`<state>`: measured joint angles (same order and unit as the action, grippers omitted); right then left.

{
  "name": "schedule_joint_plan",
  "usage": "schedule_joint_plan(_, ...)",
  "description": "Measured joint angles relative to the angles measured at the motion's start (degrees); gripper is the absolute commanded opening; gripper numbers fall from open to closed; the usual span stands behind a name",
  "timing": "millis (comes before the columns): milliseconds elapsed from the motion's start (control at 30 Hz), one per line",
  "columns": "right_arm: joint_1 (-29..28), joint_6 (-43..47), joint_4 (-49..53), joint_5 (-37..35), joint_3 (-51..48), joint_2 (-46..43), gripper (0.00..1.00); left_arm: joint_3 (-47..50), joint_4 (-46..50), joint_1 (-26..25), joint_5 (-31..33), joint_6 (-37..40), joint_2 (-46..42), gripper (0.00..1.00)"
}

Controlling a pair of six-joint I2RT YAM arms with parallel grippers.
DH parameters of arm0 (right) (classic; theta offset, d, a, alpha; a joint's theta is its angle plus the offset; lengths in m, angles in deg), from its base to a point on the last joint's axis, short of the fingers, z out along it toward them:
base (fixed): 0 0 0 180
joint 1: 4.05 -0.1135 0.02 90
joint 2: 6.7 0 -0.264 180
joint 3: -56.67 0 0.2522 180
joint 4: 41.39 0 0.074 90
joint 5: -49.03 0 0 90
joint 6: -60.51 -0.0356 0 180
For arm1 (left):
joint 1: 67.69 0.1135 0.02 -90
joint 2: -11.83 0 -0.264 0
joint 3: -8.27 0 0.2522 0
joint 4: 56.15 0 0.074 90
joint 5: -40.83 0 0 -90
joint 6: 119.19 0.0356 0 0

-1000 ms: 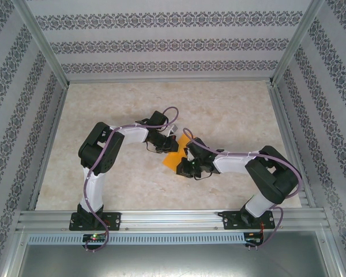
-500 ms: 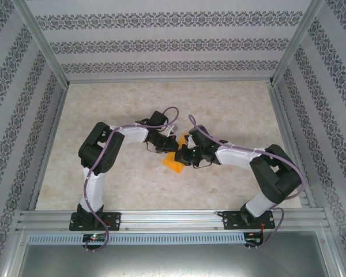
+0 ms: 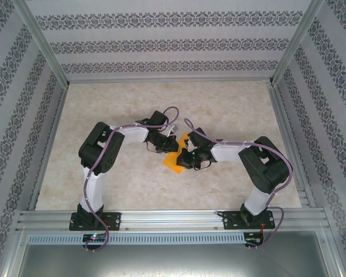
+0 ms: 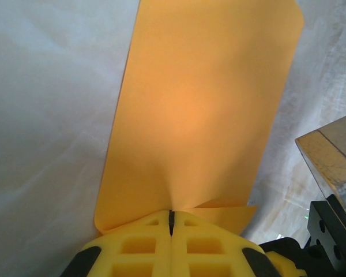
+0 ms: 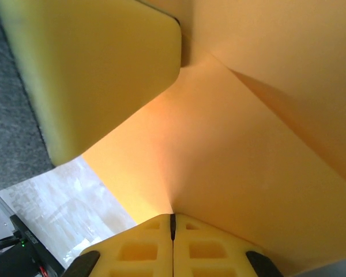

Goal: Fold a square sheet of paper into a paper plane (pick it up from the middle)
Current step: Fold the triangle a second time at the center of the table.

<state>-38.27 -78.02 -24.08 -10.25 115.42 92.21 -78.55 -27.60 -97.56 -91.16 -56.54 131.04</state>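
Pinching the square sheet of paper (image 4: pixel 202 109), left gripper (image 4: pixel 171 218) clamps it while the shut right gripper (image 5: pixel 173 222) presses along it; the right arm (image 3: pixel 230 153) has drawn inward toward frame centre, likely starting a fold.

Arms bent inward toward each other, left end effector (image 4: pixel 171 218) clamped tight, right end effector (image 5: pixel 173 222) likewise, close together

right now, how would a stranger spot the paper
Start at the middle of the marble-patterned table. There the sheet of paper is pinched by the left pincer and pressed by the closed right pincer. It alone is bright orange.
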Motion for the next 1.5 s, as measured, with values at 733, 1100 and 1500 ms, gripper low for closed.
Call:
schedule_joint_plan(733, 0.0, 0.5, -8.4, -1.3, -6.8, -3.3, 0.06, -6.3, 9.1, 1.2, -0.4, 1.5, 2.5, 0.0)
schedule_joint_plan(1100, -0.1, 0.5, -9.0, -1.3, -7.0, -3.3, 0.06, -11.3, 13.9, 2.4, 4.8, 3.0, 3.8, 0.0)
schedule_joint_plan(1500, -0.9, 0.0, -7.6, 1.6, -6.9, -3.3, 0.06, -8.9, 14.4, 3.2, 9.0, 2.5, -2.5, 0.0)
